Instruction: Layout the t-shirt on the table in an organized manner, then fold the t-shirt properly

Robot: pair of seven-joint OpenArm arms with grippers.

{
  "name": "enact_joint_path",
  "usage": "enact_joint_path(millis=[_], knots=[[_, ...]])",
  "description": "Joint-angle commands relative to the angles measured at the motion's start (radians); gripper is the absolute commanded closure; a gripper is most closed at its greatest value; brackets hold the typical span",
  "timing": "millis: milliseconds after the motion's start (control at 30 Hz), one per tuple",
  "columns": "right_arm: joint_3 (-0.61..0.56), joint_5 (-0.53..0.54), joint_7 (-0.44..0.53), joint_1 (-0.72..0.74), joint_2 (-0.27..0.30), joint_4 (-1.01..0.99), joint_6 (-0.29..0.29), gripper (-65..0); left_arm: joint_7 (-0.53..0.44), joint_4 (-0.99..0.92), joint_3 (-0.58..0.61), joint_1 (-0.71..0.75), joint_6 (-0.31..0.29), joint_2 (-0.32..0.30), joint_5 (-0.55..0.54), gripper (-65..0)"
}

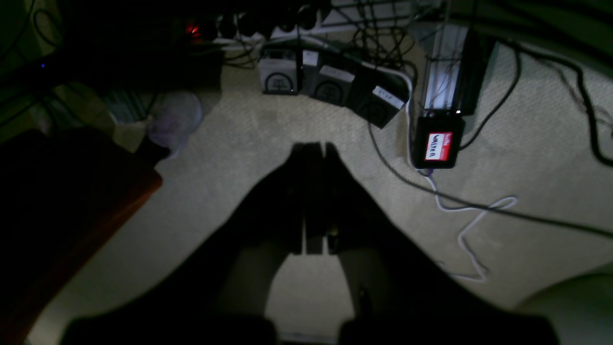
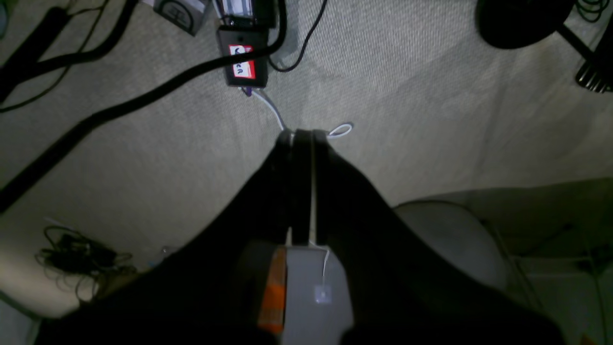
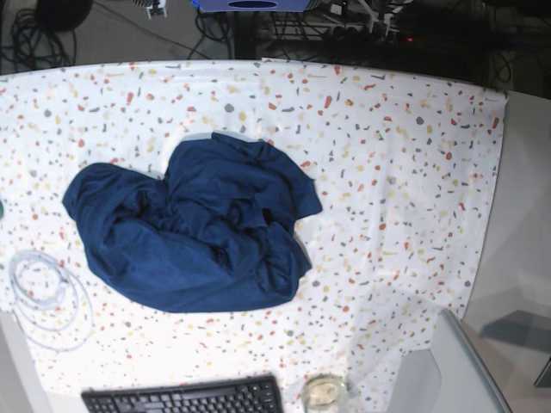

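- Navy soft t-shirt (image 3: 194, 228): I see it crumpled in a rumpled heap, centre-left on the speckled cloth table (image 3: 405, 172).
- L gripper (image 1: 313, 146) & R gripper (image 2: 301, 134): fingers pressed together, empty, over carpet.

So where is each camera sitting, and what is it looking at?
Left wrist: on the left arm, facing down at carpet, cables and small boxes; its own left gripper shows, shut and empty.
Right wrist: on the right arm, facing down at carpet; its right gripper shows, shut and empty.
Base: up high, looking down at the table and the crumpled t-shirt; no arm shows.
Shared: both wrist views show the black box with a red label.
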State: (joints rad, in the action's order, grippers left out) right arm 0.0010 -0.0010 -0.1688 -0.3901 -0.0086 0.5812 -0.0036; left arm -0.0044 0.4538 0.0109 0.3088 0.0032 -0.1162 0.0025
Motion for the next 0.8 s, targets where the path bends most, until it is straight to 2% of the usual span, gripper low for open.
enact_joint_path(millis=[0, 100, 300, 467, 633, 767], knots=[[0.004, 0.003, -0.025, -0.046, 0.003, 0.066, -0.003, 0.0, -0.003, 0.055, 0.002, 0.043, 0.001, -0.006, 0.004, 0.0], [0.004, 0.003, -0.076, -0.154, 0.003, 0.25, -0.003, 0.0, -0.003, 0.224, 0.002, 0.146, 0.001, -0.033, 0.004, 0.0], [0.006, 0.003, -0.122, -0.295, 0.003, 0.452, -0.003, 0.0, -0.003, 0.458, 0.002, 0.273, 0.001, -0.092, 0.003, 0.0], [0.109, 0.003, -0.128, -0.424, -0.004, 0.658, -0.003, 0.0, -0.003, 0.673, 0.001, 0.401, 0.001, -0.164, -0.008, 0.0], [0.17, 0.003, -0.125, -0.559, -0.004, 0.975, -0.003, 0.0, -0.003, 0.922, -0.012, 0.521, 0.001, -0.227, -0.011, 0.0], [0.172, 0.003, -0.127, -0.603, -0.004, 1.221, -0.003, 0.0, -0.003, 1.074, -0.013, 0.556, 0.001, -0.231, -0.014, 0.0]])
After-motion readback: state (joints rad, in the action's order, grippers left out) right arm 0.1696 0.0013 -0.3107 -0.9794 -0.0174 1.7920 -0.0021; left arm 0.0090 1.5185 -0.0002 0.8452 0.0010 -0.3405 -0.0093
